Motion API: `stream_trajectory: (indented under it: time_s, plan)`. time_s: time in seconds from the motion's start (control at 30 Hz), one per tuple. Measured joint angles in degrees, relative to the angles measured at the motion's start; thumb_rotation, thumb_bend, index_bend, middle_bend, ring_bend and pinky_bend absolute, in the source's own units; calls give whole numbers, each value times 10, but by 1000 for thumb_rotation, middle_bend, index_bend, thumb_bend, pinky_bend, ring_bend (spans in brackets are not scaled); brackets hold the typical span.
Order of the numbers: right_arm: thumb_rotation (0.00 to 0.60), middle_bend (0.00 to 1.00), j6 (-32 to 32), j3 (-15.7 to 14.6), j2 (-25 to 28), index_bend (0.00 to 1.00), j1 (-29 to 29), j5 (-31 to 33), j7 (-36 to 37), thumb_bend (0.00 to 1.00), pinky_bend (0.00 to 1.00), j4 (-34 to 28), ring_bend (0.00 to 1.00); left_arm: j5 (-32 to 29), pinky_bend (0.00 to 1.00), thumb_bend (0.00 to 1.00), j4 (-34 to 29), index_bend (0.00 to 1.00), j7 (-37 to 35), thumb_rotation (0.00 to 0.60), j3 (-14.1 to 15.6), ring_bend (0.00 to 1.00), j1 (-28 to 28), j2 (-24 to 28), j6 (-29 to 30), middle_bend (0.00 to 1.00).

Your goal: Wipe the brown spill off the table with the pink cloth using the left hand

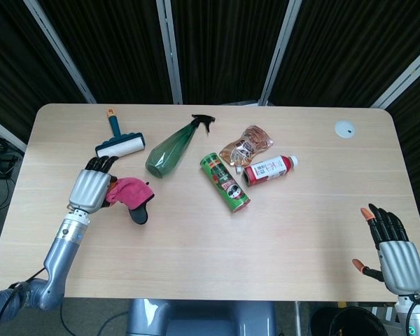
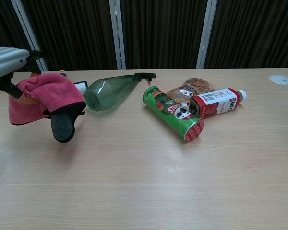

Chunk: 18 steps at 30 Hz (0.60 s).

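Pink cloth half-hidden under left hand, fingers obscured.

Silver ribbed left hand, right hand with black, orange-tipped fingers.

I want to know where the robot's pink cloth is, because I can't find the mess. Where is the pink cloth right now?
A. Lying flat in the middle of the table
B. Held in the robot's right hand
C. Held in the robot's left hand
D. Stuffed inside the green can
C: the left hand holds the pink cloth near the table's left side, while the right hand holds nothing, fingers apart.
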Motion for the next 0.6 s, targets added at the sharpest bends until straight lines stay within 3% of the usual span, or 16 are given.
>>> stream_trajectory:
  time_s: [0.27, 0.6]
  plan:
    - [600, 0, -2, 0, 0, 0, 1, 1, 0, 0, 70, 1, 0, 4, 0, 0, -26, 138, 5, 600, 10, 0, 15, 38, 6, 0]
    - [600, 0, -6, 0, -3, 0, 2, 2, -9, 0, 70, -1, 0, -36, 0, 0, -74, 118, 6, 600, 19, 0, 31, 107, -19, 0]
